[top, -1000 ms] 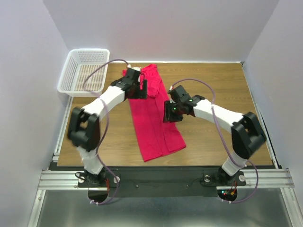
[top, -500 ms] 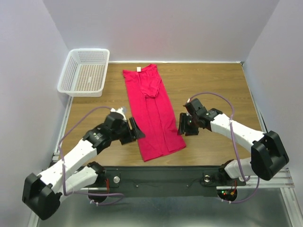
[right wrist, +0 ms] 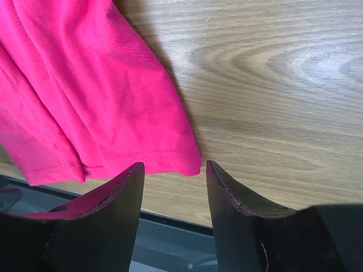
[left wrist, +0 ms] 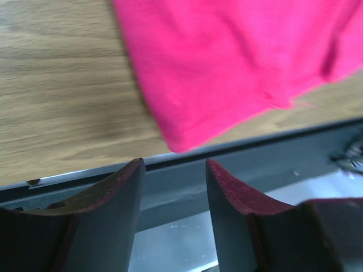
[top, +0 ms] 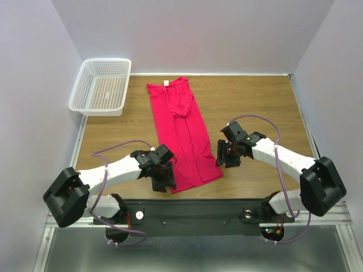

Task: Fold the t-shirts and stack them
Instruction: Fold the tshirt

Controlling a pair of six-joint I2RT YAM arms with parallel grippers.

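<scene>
Crimson-pink t-shirt (top: 181, 136) lies flat on the wooden desk (top: 255, 102), folded into a long narrow strip. Its collar end is at the far side and its hem end by the near edge. A white mesh basket (top: 108, 60) sits well to the left of the t-shirt's collar end, apart from the cloth.

The left pincer (top: 164, 180) hovers at the t-shirt's near-left hem corner. In the left wrist view the left pincer (left wrist: 173, 164) is spread with nothing between its fingers. That rounded hem corner (left wrist: 178, 144) sits just beyond the tips, on the wood short of the grey strip at the desk's near edge.

At the collar end a small white neck label (top: 166, 83) shows, and a sleeve (top: 181, 105) is folded inward over the body.

The right pincer (top: 224, 156) sits just beside the t-shirt's right edge, near the hem. In the right wrist view the right pincer (right wrist: 173, 165) is also spread and empty. The stitched near-right hem corner (right wrist: 190, 164) lies just past the gap between the tips.
</scene>
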